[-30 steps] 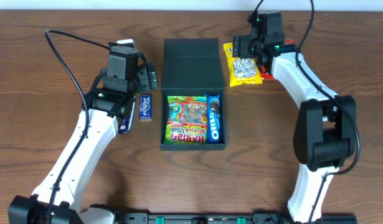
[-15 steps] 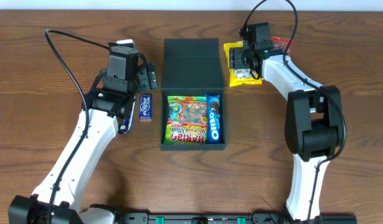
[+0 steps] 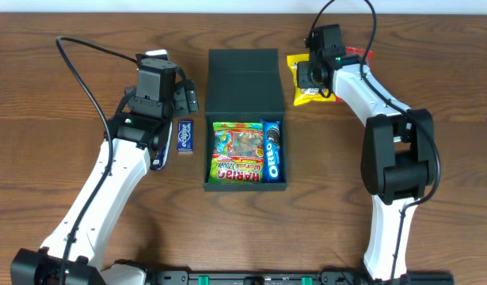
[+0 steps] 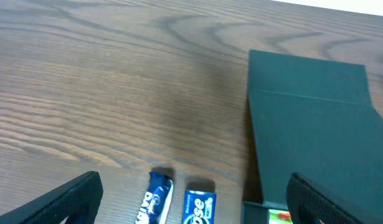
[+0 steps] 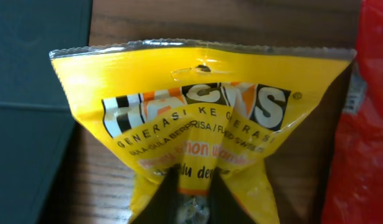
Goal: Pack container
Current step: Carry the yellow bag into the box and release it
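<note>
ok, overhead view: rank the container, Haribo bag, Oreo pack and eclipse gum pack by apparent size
1. container, by far the largest
2. Haribo bag
3. Oreo pack, about as long as the Haribo bag but much narrower
4. eclipse gum pack, smallest

Bare bench open in front of the container, its tray floor filled by gummy bag and cookie pack, lid lying flat behind, gum pack close on the left flank, right claw pinching the yellow packet wedged between lid and red packet
</note>
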Controlling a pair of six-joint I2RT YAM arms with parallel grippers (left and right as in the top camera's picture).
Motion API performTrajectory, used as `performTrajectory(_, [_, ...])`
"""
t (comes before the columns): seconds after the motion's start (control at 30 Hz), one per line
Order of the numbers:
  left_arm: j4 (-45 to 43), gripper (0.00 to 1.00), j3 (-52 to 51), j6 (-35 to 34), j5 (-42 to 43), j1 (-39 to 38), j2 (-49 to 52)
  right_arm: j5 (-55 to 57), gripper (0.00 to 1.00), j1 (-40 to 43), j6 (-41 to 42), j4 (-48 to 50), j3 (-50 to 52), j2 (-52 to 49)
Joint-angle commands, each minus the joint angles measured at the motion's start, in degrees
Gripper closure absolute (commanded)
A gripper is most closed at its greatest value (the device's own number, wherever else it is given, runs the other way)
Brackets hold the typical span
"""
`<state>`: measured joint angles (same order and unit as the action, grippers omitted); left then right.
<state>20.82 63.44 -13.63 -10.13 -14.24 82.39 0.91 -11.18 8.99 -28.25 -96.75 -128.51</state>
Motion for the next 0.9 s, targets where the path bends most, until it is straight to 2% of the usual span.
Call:
performTrajectory(0.0, [0.1, 0.05, 0.6, 0.4, -4.3, 0.4, -0.8, 0.4, 0.93, -0.5, 0.4, -1.6, -1.6, 0.5])
performTrajectory(0.2, [-0.2, 0.05, 0.6, 0.4, -8.3, 0.4, -0.8, 0.3, 0.96, -0.7, -0.4, -3.3, -4.7, 6.0])
performTrajectory(0.4, [-1.6, 0.05, 0.6, 2.0, -9.8, 1.6, -0.8, 0.3, 0.99, -3.3, -7.5, -5.6, -4.8, 12.9])
performTrajectory(0.67, [-3.6, 0.05, 0.6, 2.1, -9.7, 8.9, -3.1, -0.1, 0.99, -10.2, -14.9, -10.9, -4.8, 19.2])
performTrajectory(0.87, [-3.5, 0.05, 0.6, 2.1, -9.6, 15.5, -3.8, -7.6, 0.99, -15.8, -21.7, -16.4, -4.8, 19.4])
